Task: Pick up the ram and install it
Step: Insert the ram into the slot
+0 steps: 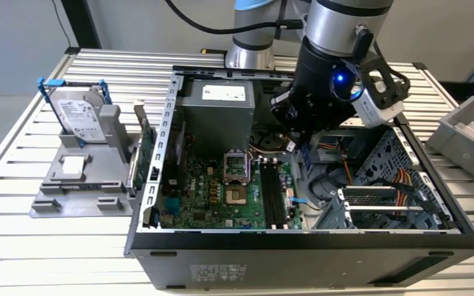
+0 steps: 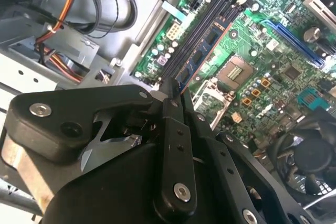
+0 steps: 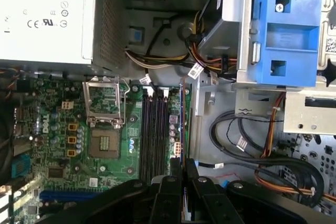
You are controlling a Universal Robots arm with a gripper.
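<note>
The gripper (image 3: 182, 165) is squeezing its fingers onto the RAM stick (image 3: 181, 124), holding it edge-on inside the open computer case (image 1: 303, 246). The stick is hanging at the motherboard's (image 1: 208, 194) memory slots (image 3: 155, 129), on their side away from the CPU socket (image 3: 103, 142).

- The computer case (image 1: 303, 256) lies open on the table (image 1: 23, 246).
- The motherboard (image 1: 208, 197) lies flat in the case, with the power supply (image 1: 216, 117) behind it.
- The CPU socket (image 1: 237, 179) sits mid-board, with the memory slots (image 1: 271, 197) just beside it toward the exterior view's right.
- The drive cage (image 1: 389, 163) lies further right, inside the case.
- The gripper (image 3: 182, 167), inside the case, pinches the ram (image 2: 206, 50), which runs parallel to the slots on their cage side.
- At the exterior view's left, a hard drive (image 1: 81, 114) stands upright in a holder (image 1: 81, 185).
- A bin (image 1: 468, 132) sits at the far right.
</note>
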